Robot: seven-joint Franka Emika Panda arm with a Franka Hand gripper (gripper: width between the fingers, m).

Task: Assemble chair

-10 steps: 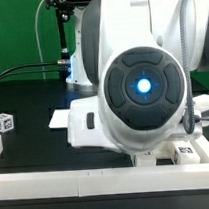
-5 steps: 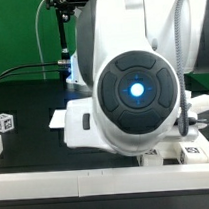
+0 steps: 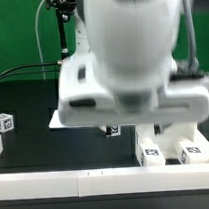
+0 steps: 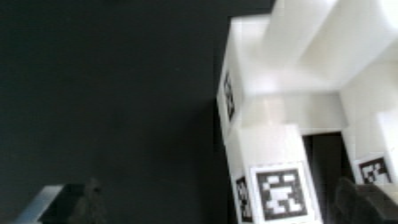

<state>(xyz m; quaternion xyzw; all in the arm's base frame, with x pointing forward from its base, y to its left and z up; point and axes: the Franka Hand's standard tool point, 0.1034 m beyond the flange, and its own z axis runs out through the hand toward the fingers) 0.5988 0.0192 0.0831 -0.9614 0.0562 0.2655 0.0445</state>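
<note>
Chair parts [image 3: 167,149] now uncovered beneath the lifted arm; tool [image 3: 138,115] seemingly clear of them, width indiscernible.

The chair [image 3: 153,156] [image 4: 285,110] — chunky white blocks with square black-and-white tags — sits on the black table [image 3: 32,97].

Your arm [image 3: 128,31] is all smooth, glossy white shells, rounded well above the pincer [image 3: 152,122]. Just above it sits a boxy white hand block [image 3: 102,93] with dark slots [image 3: 80,102].
</note>
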